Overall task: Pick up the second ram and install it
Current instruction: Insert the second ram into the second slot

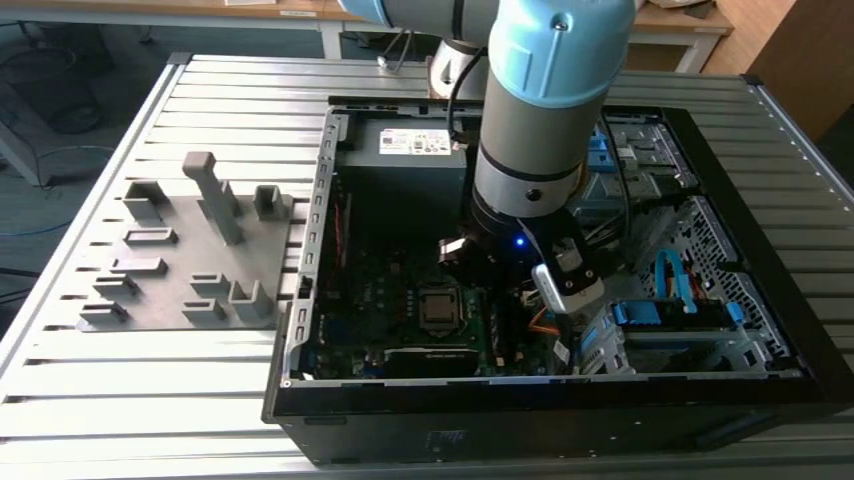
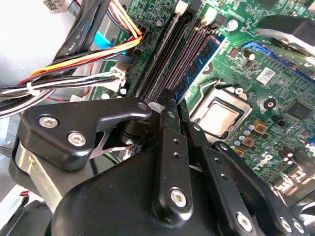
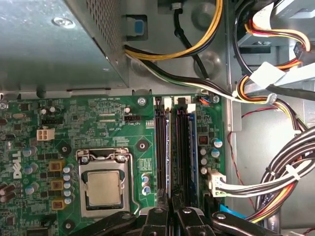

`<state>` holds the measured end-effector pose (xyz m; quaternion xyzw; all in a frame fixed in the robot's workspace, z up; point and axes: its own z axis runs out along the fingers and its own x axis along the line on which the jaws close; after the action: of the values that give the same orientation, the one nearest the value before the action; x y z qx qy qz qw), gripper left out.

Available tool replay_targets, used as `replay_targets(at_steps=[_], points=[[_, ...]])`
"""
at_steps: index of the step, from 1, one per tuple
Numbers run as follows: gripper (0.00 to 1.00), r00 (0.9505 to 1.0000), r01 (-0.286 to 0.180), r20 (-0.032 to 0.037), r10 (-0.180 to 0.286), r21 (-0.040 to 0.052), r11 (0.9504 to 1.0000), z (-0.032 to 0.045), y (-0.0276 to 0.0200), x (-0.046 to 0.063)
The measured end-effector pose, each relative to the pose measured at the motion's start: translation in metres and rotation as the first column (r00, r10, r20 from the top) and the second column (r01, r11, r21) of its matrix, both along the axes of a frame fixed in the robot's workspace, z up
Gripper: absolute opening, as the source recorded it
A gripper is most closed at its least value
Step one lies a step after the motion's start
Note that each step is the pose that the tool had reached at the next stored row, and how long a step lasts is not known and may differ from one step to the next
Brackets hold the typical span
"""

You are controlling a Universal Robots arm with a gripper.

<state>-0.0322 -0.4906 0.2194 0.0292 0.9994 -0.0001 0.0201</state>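
Here, in the exterior view, a grey holder tray (image 1: 187, 260) was seen on the slatted table (image 1: 120, 400) at the exterior view's left, and the arm (image 1: 547, 110) was lowered into the open computer case (image 1: 534, 400) beside it. In both wrist views the gripper (image 3: 171, 209) was held just above the memory slots (image 3: 174, 147) beside the processor socket (image 3: 103, 182). Its fingers (image 2: 170, 118) were drawn close together; whether anything was clamped between them could not be told. A blue-labelled ram (image 2: 199, 64) was seated upright in a slot.
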Motion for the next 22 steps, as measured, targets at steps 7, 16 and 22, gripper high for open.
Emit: replay_targets(at_steps=[7, 16, 22], points=[[0.14, 1.0, 0.0, -0.0001, 0.0, -0.0045, 1.0, -0.0024, 0.0032, 0.0], [0.14, 1.0, 0.0, -0.0001, 0.0, -0.012, 0.9999, -0.0064, 0.0048, 0.0], [0.14, 1.0, 0.0, 0.0, 0.0, -0.0123, 0.9999, -0.0066, 0.0049, 0.0004]])
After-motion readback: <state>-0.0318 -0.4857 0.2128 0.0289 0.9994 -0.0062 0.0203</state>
